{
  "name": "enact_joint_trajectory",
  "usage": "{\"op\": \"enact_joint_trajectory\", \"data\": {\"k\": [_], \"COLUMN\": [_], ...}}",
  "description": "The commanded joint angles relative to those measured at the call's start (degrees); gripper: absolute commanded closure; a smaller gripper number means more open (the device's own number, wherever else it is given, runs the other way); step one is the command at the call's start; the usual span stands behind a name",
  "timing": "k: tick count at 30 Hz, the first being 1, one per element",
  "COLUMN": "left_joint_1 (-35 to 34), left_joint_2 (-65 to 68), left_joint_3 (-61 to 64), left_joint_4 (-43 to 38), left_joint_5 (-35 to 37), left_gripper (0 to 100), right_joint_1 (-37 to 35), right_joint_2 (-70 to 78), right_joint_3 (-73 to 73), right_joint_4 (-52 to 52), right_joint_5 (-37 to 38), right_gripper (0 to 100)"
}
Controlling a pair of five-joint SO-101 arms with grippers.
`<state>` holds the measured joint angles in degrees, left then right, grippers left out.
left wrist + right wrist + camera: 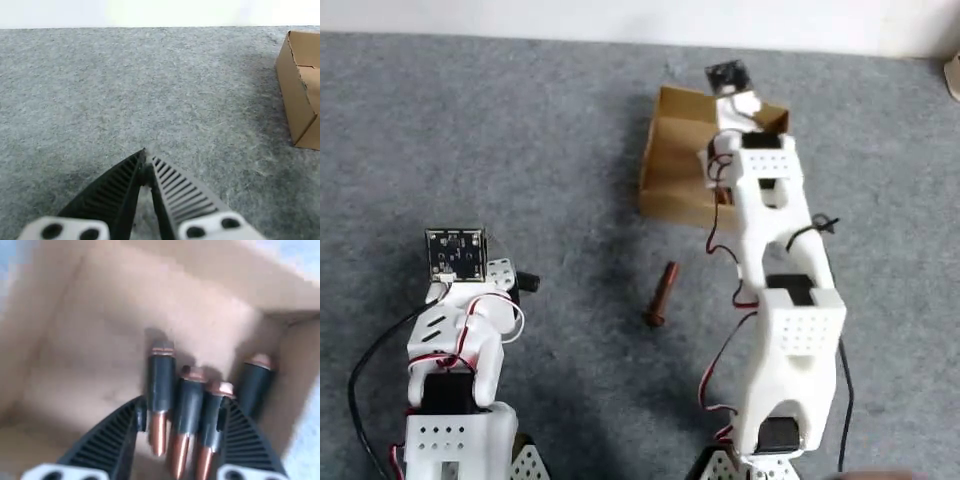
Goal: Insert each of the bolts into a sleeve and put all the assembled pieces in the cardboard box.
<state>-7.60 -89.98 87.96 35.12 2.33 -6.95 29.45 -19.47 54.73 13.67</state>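
Grey carpet (520, 130) covers the surface up to a white wall (620, 18) at the far edge. The right arm (790, 320) stretches over the cardboard box (670, 205), which sits far and right of centre; the left arm (455, 340) is folded at the near left. The right wrist view looks into the box: the right gripper (182, 412) hangs there, jaws partly open and gripping nothing, above four assembled pieces (161, 385), dark sleeves on copper bolts, lying side by side. The left gripper (147, 161) is closed tight and empty over the carpet. A reddish-brown rod (662, 293) lies between the arms, nearer than the box.
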Motion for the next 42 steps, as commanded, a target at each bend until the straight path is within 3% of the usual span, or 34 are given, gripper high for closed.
{"op": "enact_joint_trajectory", "data": {"k": [1, 12, 20, 26, 32, 38, 42], "left_joint_1": [1.4, 3.3, 13.4, 28.4, 37.2, 43.6, 44.4], "left_joint_2": [0.0, 0.2, 18.0, 35.9, 40.7, 41.5, 47.7], "left_joint_3": [-1.2, -2.5, -10.3, -18.1, -22.3, -22.5, -26.5], "left_joint_4": [-1.1, -0.4, 0.5, 0.5, 0.5, -1.7, -1.9], "left_joint_5": [0.4, -0.3, -6.1, -7.5, -7.2, -7.2, -7.2], "left_gripper": [99, 99, 99, 99, 87, 86, 86], "right_joint_1": [0.5, -3.8, -4.6, -4.7, -4.4, -4.4, -4.4], "right_joint_2": [-10.6, -30.4, -40.9, -45.3, -50.7, -55.3, -56.4], "right_joint_3": [-1.8, -1.3, -1.2, -1.2, -1.2, -1.2, -1.1], "right_joint_4": [6.5, 24.9, 34.2, 41.5, 44.5, 45.1, 46.1], "right_joint_5": [-4.4, -5.2, -6.4, -7.2, -6.9, -6.9, -6.9], "right_gripper": [79.2, 79.2, 79.2, 79.2, 79.3, 79.3, 79.3]}}
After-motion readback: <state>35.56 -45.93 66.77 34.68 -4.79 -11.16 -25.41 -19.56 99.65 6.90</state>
